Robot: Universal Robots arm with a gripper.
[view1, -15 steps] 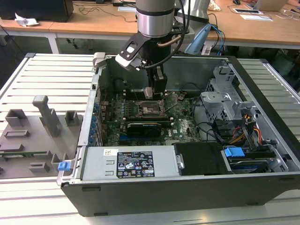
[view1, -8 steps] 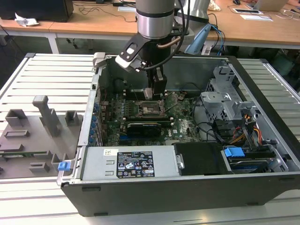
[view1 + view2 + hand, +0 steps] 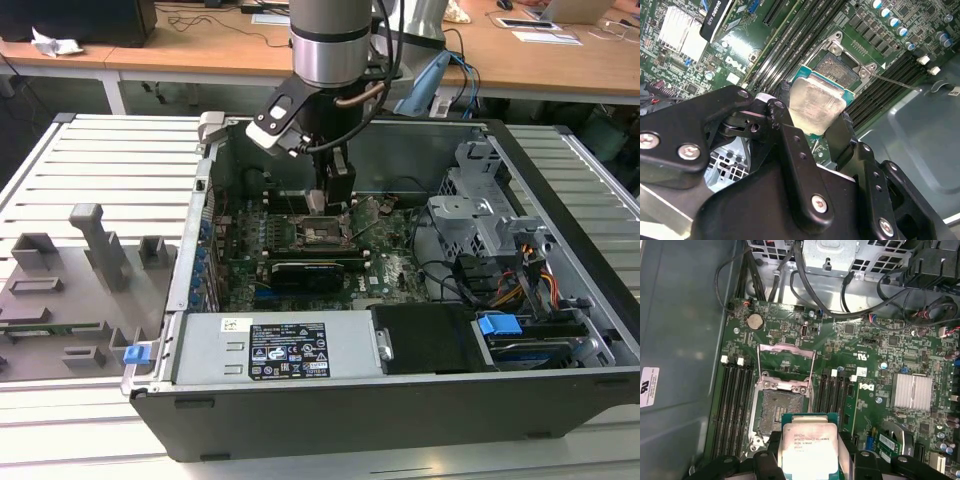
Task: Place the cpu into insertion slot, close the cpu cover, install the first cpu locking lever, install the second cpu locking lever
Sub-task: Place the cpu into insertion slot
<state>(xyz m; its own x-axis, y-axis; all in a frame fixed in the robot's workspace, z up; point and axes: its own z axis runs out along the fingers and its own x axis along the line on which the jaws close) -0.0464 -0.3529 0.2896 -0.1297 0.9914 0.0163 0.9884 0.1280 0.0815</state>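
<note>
1. While the arm hangs inside the open computer case point(image 3: 560, 200), the gripper point(image 3: 335, 195) sits low over the motherboard point(image 3: 390, 265), towards the far wall of the case.
2. Gripper point(image 3: 815, 107) is partly closed, with black fingers point(image 3: 795, 150) clamped on two opposite edges of the cpu point(image 3: 817, 105).
3. The cpu point(image 3: 809, 450) is silver side up and roughly level. It is held just beside and partly over one edge of the insertion slot point(image 3: 782, 410), not seated.
4. Insertion slot point(image 3: 840, 67) is bare, its contact field exposed.
5. The cpu cover point(image 3: 786, 348) is flipped open on the side of the slot away from the gripper.
6. Thin wire lever point(image 3: 895, 82) sticks out from a slot corner, unlatched.
7. Exterior view: black card point(image 3: 305, 272) lies just near of the slot point(image 3: 322, 235), and a grey fixture point(image 3: 80, 280) sits outside the case on the exterior view's left.
</note>
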